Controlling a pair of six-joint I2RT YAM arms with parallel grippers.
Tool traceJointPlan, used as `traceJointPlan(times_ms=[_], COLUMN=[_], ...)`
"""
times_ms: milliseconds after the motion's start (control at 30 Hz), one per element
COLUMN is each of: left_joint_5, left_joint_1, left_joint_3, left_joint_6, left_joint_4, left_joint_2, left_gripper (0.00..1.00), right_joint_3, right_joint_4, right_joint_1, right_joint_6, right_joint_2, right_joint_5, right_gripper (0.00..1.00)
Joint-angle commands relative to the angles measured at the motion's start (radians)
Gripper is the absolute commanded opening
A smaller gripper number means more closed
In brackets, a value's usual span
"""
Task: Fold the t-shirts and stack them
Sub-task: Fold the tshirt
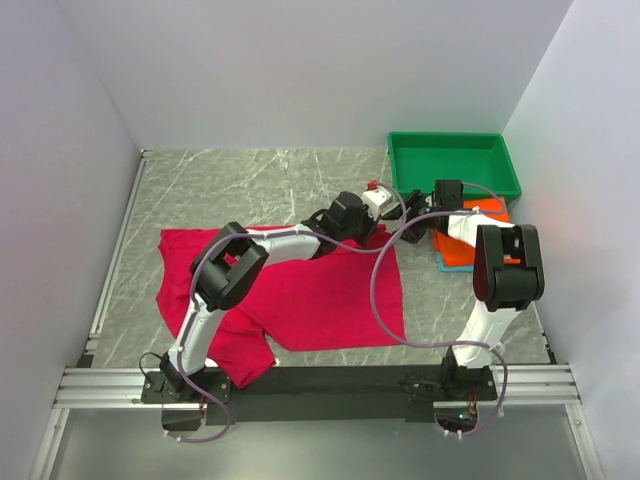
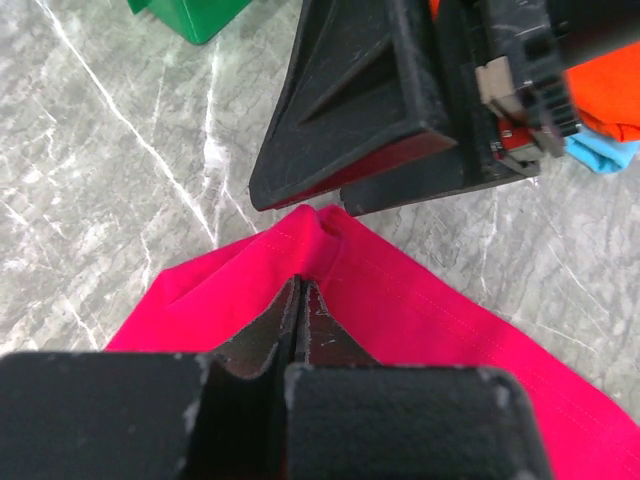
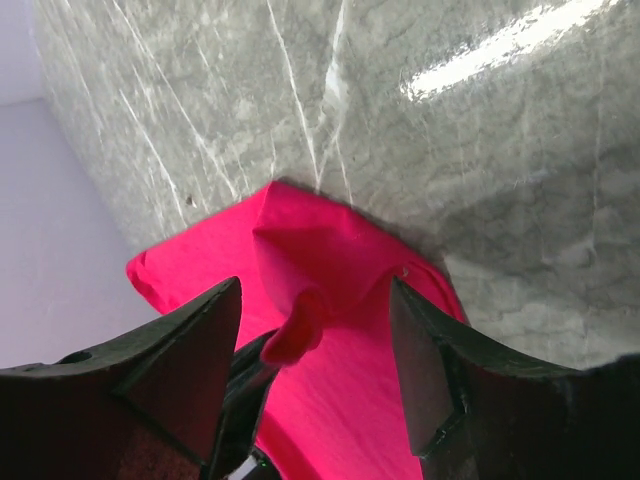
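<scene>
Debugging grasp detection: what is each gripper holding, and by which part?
Left gripper pinches the crimson-pink t-shirt just behind its corner. Right gripper is open around the cloth there, holding nothing.

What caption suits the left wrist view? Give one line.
Left gripper pinches a corner of the crimson-pink shirt, with the right gripper just beyond it.

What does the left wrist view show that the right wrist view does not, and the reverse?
Only the left wrist view: a corner of the green tray, the orange shirt and the teal shirt. Only the right wrist view: the white wall. Both: the marble table and the crimson shirt, its raised corner pinched by the shut left end effector, with the open right end effector around it.
</scene>
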Motion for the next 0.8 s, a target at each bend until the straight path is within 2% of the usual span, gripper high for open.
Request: traceJointPlan(times_ms=[0,233,333,600,767], left_joint_5=[0.016,0.002,-0.002,-0.005,-0.01], left_joint_1=[0.007,0.007,0.013,0.016,0.016], left_joint_3=[-0.015,0.014,0.016,0.025,0.02], left_joint_6=[-0.012,0.002,0.007,0.011,0.008], left_joint_4=[0.07,0.051,0.05,0.044,0.048], left_joint_2=[-0.09,-0.077,-0.08,-0.079,-0.083], left_gripper=[0.01,0.01,0.01,0.01,0.01], right_joint_3=[0.005,0.012,-0.023,-0.098,-0.144], right_joint_4=[0.061,-0.019,-0.008,-0.022,0.0], right_joint_1=[0.001,0.001,0.001,0.001,0.001], right_joint_6=[0.019,-0.133,-0.124,-0.099,-0.07], right_joint_2=[-0.007,-0.07,-0.094,-0.174,-0.18], right_joint_5=[-0.018,0.043,0.045,0.077,0.008], right_gripper=[0.68,0.59,0.53,0.51,0.51])
